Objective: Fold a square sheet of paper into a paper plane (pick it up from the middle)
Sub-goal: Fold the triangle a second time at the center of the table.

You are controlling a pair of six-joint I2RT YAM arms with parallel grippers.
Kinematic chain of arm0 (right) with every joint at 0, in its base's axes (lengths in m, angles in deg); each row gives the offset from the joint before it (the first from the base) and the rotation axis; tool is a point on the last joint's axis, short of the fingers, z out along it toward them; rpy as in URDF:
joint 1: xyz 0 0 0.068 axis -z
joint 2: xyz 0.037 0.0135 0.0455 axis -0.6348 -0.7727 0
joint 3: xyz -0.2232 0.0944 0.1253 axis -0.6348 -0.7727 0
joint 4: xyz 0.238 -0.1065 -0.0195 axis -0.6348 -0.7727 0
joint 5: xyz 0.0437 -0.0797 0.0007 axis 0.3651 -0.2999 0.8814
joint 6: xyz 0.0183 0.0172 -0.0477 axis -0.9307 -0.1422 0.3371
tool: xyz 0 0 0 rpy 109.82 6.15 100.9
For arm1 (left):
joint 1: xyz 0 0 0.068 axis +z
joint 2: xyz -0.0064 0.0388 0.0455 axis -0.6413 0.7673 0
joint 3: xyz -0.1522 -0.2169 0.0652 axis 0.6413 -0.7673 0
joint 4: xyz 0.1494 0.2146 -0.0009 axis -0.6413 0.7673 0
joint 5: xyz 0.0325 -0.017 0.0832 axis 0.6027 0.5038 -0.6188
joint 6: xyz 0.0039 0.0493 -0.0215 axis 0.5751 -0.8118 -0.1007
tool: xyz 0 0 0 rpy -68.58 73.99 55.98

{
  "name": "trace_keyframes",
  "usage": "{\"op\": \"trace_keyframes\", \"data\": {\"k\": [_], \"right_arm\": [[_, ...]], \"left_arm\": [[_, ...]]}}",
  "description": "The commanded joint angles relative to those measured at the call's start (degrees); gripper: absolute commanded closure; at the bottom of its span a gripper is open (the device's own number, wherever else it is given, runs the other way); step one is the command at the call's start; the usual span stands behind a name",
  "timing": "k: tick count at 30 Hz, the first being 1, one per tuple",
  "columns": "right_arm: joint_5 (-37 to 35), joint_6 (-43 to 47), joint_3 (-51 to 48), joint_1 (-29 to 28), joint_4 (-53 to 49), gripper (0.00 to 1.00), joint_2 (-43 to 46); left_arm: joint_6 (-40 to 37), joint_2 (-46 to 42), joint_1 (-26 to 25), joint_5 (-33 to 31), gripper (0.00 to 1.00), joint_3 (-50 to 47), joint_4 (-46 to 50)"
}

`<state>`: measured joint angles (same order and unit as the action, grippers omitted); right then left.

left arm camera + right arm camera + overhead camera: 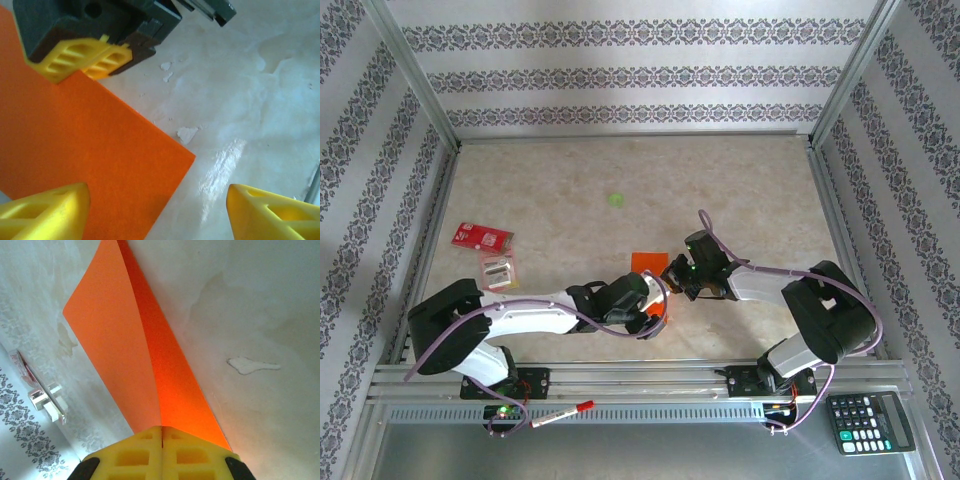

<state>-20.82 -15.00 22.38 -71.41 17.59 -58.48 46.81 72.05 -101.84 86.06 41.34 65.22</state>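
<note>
Spanning the beige marbled tabletop (740, 190), my arms meet near centre. My right gripper (161, 432) pinches shut on the thin bright orange square sheet of paper (125, 340); my left gripper (155, 207) gapes empty above it. At left, small red card (480, 236): print unreadable.

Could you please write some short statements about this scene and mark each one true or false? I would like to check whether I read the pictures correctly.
1. The right gripper is shut on the orange sheet of paper. True.
2. The left gripper is also clamped on the sheet. False: its fingers stand wide apart, open, with the sheet lying between them.
3. In the top view the red card lies to the right of the sheet. False: it lies to the left, near the left wall.
4. A calculator lies at the near right corner. True.
5. The green spot sits on the sheet. False: it is on the bare table, farther back.
</note>
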Motion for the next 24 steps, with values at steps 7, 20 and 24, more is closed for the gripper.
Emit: {"op": "trace_keyframes", "data": {"k": [7, 20, 24], "right_arm": [[1.2, -0.4, 0.8, 0.3, 1.0, 1.00, -1.2], [0.8, 0.8, 0.9, 0.4, 0.9, 1.00, -1.6], [0.6, 1.8, 1.0, 0.6, 0.6, 1.00, -1.5]], "left_arm": [[-2.7, 2.2, -1.4, -5.0, 0.53, 3.4, 0.4], [-0.8, 2.3, -1.1, -3.9, 0.91, 4.3, 2.3], [0.8, 2.4, -0.1, -2.8, 0.99, 4.0, 2.2]]}}
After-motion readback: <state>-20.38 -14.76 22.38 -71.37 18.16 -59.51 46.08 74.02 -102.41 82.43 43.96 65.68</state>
